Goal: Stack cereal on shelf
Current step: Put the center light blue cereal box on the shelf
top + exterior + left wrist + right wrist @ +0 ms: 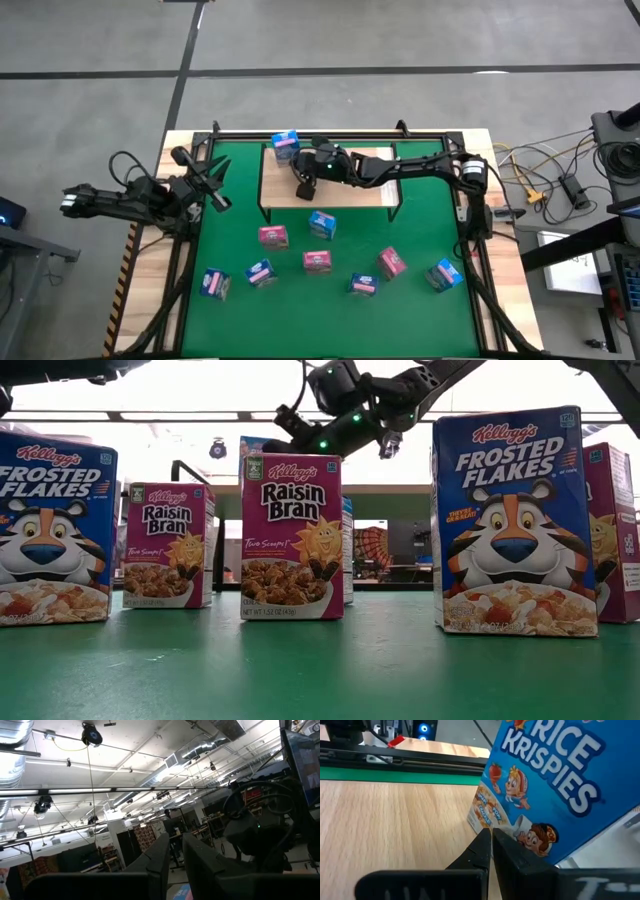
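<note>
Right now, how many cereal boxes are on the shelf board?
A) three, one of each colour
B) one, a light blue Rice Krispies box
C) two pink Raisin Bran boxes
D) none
B: the high view shows only the light blue Rice Krispies box on the shelf, at its far left corner, with the shut right tool beside it; the other boxes stand on the green mat.

Light-blue Rice Krispies box (545,790), pink Raisin Bran box (292,535), green mat (300,300)
</note>
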Available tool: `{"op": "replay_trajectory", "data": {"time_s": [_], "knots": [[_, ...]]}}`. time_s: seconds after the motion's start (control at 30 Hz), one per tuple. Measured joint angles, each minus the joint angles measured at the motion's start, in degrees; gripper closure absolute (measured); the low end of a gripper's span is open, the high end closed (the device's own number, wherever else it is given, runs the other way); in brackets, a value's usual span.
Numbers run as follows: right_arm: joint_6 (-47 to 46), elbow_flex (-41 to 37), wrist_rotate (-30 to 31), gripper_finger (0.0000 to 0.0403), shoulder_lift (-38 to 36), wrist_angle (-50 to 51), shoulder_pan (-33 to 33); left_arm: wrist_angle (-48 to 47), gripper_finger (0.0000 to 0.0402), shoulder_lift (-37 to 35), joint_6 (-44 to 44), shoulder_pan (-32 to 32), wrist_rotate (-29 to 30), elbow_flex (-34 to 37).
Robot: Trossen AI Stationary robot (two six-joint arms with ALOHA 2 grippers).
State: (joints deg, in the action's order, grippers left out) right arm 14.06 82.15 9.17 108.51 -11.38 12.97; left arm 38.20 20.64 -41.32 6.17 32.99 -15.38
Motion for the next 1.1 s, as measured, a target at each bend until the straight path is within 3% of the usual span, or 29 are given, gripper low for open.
{"op": "replay_trajectory", "data": {"time_s": [0.53,1.1], "knots": [[-0.07,0.04,0.12,0.0394,3.19,-9.15,-0.33,0.66,0.0364,0.00,0.00,-0.01,-0.02,0.00],[-1.07,0.04,0.46,0.0394,3.80,-11.67,-0.22,0.70,0.0364,0.00,0.00,0.00,-0.02,0.00]]}}
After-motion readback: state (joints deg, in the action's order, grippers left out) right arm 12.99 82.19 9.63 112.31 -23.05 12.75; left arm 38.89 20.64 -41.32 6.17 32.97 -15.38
